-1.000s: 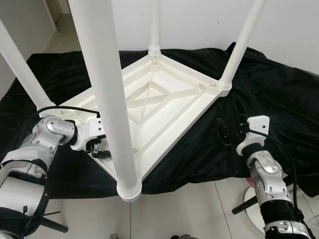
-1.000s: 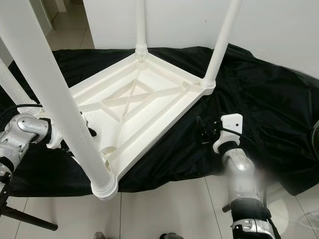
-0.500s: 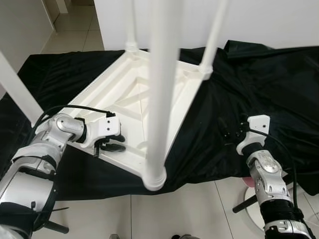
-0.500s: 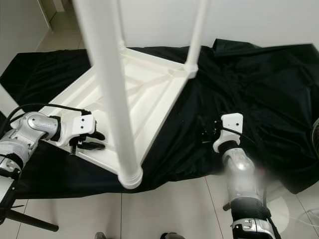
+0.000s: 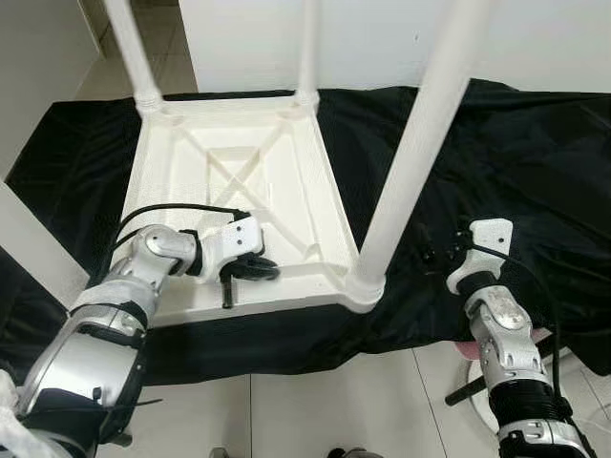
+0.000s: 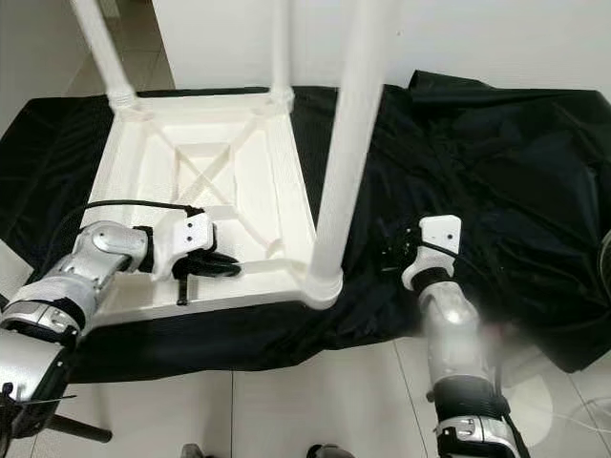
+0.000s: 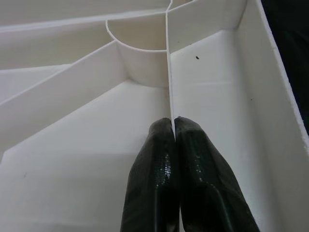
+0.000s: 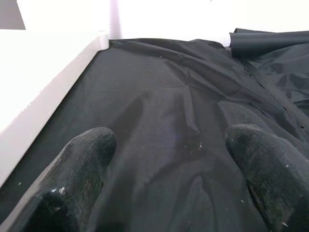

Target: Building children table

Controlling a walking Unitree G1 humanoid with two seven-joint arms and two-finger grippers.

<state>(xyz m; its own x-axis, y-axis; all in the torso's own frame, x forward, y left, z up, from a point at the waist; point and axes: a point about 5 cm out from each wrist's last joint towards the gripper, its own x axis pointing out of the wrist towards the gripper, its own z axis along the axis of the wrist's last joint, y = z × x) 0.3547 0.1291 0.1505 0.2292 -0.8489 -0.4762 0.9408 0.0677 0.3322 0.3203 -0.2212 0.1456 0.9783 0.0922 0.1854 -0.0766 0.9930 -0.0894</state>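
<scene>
White kids' table (image 5: 239, 181) lies upside down on a black sheet (image 5: 535, 162) over a raised work table, legs sticking up; nearest leg (image 5: 410, 162) rises from the corner closest to the robot's right side.

L gripper (image 5: 250, 270) is inside the table's underside, near its front edge. Head views show the black fingers low on the plastic but not what they grip. L wrist view settles it: fingers (image 7: 154, 179) pinched tight on a thin upright rib (image 7: 168, 72) that runs to a curved corner socket.

R gripper (image 5: 441, 254) hovers just above the sheet, beside the table's right edge, apart from it. Head views too small to judge the gap; R wrist view shows both fingers (image 8: 77, 174) spread wide, holding nothing, w/ sheet between them and table edge (image 8: 48, 77) to one side.
</scene>
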